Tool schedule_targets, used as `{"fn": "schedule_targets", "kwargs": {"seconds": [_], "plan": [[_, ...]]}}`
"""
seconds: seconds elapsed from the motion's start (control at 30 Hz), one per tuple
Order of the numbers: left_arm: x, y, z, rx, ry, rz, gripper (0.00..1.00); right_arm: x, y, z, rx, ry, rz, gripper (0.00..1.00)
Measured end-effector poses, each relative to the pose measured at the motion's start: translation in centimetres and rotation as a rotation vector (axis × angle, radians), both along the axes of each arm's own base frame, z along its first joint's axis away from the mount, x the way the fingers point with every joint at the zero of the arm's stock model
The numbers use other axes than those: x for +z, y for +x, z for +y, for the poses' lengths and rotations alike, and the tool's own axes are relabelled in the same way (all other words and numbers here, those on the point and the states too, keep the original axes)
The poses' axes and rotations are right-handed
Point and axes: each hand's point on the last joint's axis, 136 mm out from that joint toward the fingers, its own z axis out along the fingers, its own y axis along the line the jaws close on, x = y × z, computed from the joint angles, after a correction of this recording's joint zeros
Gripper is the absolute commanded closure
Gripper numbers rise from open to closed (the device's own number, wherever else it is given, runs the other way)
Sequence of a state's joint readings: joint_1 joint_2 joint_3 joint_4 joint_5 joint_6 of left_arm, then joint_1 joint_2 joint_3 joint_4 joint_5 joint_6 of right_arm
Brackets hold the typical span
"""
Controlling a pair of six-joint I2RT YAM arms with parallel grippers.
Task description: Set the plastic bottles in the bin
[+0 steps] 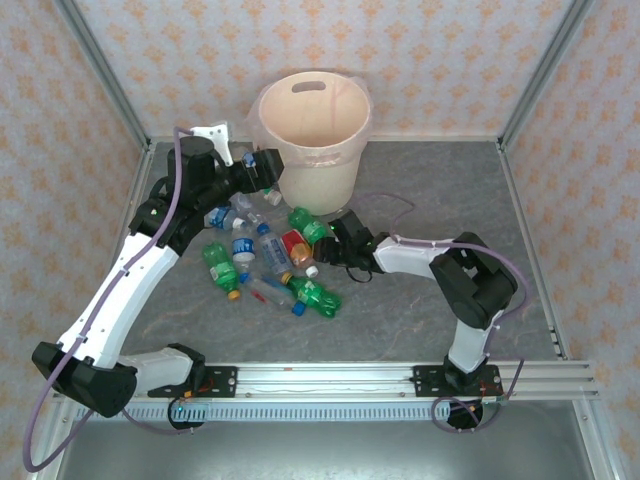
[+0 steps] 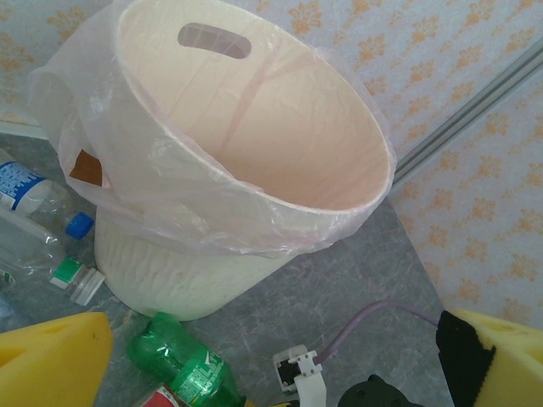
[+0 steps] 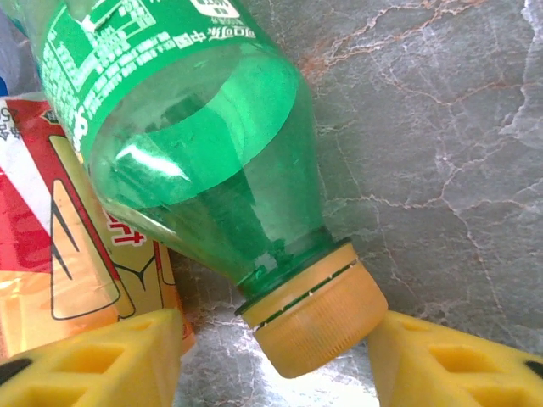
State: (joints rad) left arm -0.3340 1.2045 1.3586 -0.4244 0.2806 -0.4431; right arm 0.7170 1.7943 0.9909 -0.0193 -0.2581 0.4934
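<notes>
Two pincers: left pincer (image 2: 271,366) spread wide; right pincer (image 3: 273,360) parted astride ribbed orange cap (image 3: 312,315) of glossy green bottle (image 3: 195,144).

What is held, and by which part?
Left gripper: nothing, jaws open. Right gripper: jaws flank the orange cap of the green bottle, a gap visible on one side, so nothing is gripped.

The grey marbled tabletop (image 1: 450,190) carries the cream-beige bin (image 1: 318,170), standing upright. Plastic bottles (image 1: 275,252) lie on their sides in a loose cluster just in front and left of the bin, several touching.
</notes>
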Motion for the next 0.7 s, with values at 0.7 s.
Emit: {"fn": "schedule_targets", "kwargs": {"seconds": [0.7], "plan": [[-0.8, 0.7, 0.1, 0.036, -0.046, 0.025, 0.01, -0.2, 2.0, -0.2, 0.226, -0.096, -0.04, 0.37]]}}
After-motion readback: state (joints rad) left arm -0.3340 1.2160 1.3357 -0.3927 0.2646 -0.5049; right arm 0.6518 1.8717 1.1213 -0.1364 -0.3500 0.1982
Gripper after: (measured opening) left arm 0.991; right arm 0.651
